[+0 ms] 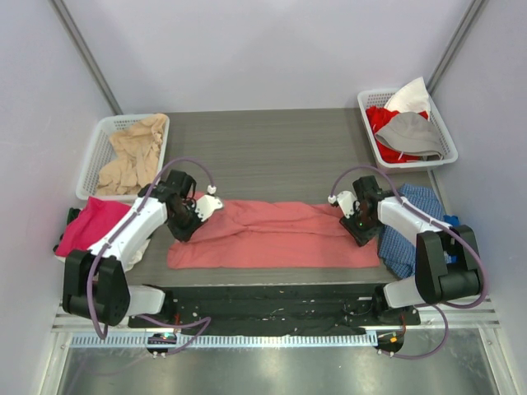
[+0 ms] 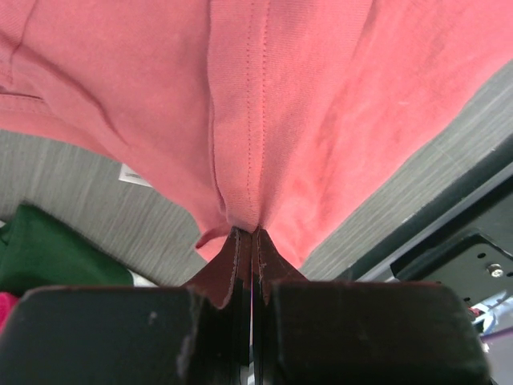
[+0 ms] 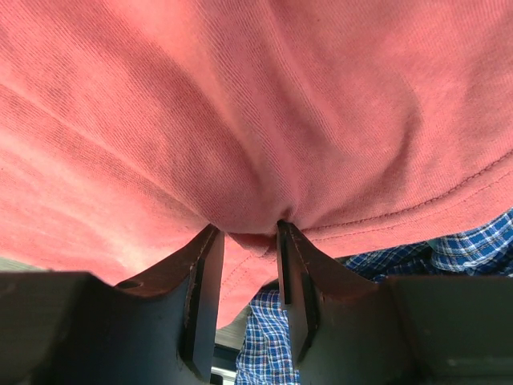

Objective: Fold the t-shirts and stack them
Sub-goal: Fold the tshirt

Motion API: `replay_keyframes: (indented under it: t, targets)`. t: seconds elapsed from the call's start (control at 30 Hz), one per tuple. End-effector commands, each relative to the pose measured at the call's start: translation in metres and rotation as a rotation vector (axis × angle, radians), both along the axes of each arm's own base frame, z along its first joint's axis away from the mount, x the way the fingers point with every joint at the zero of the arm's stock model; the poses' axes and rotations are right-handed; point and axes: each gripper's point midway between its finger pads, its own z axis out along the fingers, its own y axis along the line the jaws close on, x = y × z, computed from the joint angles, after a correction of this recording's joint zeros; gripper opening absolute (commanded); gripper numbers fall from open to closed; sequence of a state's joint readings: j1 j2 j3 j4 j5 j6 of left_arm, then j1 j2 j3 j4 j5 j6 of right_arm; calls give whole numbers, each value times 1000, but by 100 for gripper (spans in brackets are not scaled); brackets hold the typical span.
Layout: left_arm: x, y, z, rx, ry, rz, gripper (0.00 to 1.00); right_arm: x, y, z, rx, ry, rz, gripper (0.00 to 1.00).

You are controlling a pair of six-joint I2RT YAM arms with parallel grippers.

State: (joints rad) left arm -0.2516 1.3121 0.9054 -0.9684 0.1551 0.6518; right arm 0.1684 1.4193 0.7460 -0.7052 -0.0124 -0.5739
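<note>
A salmon-red t-shirt [image 1: 272, 234] lies stretched in a long band across the front of the table. My left gripper [image 1: 188, 224] is at its left end, shut on a bunched seam of the cloth [image 2: 240, 120], with the jaws pressed together on it [image 2: 255, 234]. My right gripper [image 1: 362, 230] is at the shirt's right end. Its jaws stand apart [image 3: 250, 233], and a small fold of the salmon-red cloth [image 3: 240, 120] sags between the tips. More t-shirts show: a magenta-pink one [image 1: 95, 222] at the far left and a beige one [image 1: 132, 156] in the left basket.
A white basket [image 1: 95, 152] stands at the back left. A second basket [image 1: 366, 111] at the back right holds red, grey and white clothes. A blue checked cloth [image 1: 412, 222] lies under my right arm, and a green cloth [image 2: 48, 249] lies at the left table edge.
</note>
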Motion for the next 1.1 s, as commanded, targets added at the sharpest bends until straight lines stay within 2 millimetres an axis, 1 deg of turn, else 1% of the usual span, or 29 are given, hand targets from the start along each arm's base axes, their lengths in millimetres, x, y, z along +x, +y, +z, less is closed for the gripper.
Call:
replay_keyframes:
  t: [0.0, 0.07, 0.1, 0.23, 0.3, 0.37, 0.43, 0.47, 0.53, 0.63, 0.67, 0.73, 0.77, 0.8, 0.83, 0.93, 1.03, 1.07]
  targets:
    - [-19, -3, 6, -18, 36, -2, 1, 12, 1, 0, -4, -37, 12, 39]
    - [-22, -4, 7, -18, 38, -5, 0, 13, 1, 0, -4, -38, 15, 39]
    - [-24, -4, 7, -19, 43, -4, 0, 14, -4, 1, -34, -43, 7, 39]
    - [-30, -4, 9, -23, 44, -14, 1, 15, -6, 3, -43, -50, 5, 39]
    - [-33, -1, 5, -13, 46, -12, 1, 16, -6, 4, -45, -55, 4, 38]
    - [-36, 2, -1, 7, 59, -14, 4, 17, -7, 6, -50, -61, 4, 38]
    - [-33, 7, -5, 33, 49, -14, 6, 17, -8, 8, -55, -61, 5, 38]
    - [-35, 9, -9, 46, 53, -16, 8, 17, -8, 12, -59, -65, 6, 38]
    - [-32, 14, -12, 69, 37, -13, 8, 18, -9, 16, -61, -73, 5, 38]
    - [-29, 17, -12, 83, 10, -17, 16, 20, -9, 29, -58, -102, 7, 38]
    - [-28, 17, -10, 85, -2, -15, 23, 20, -9, 34, -58, -107, 5, 38]
    - [-21, 15, -7, 76, -40, -9, 32, 21, -8, 42, -51, -127, 5, 38]
    - [-18, 14, -4, 69, -61, -2, 46, 22, -8, 45, -47, -130, 3, 38]
    - [-12, 13, -2, 60, -87, 0, 54, 22, -7, 48, -44, -136, 5, 38]
    - [-10, 11, -2, 53, -98, 3, 56, 23, -7, 50, -43, -139, 2, 38]
    - [0, 4, 3, 21, -126, 16, 57, 22, -7, 52, -41, -142, 2, 38]
    - [11, -9, 12, -43, -150, 19, 59, 22, -7, 52, -40, -143, -1, 38]
    - [15, -14, 13, -66, -150, 14, 59, 23, -6, 52, -39, -144, 1, 38]
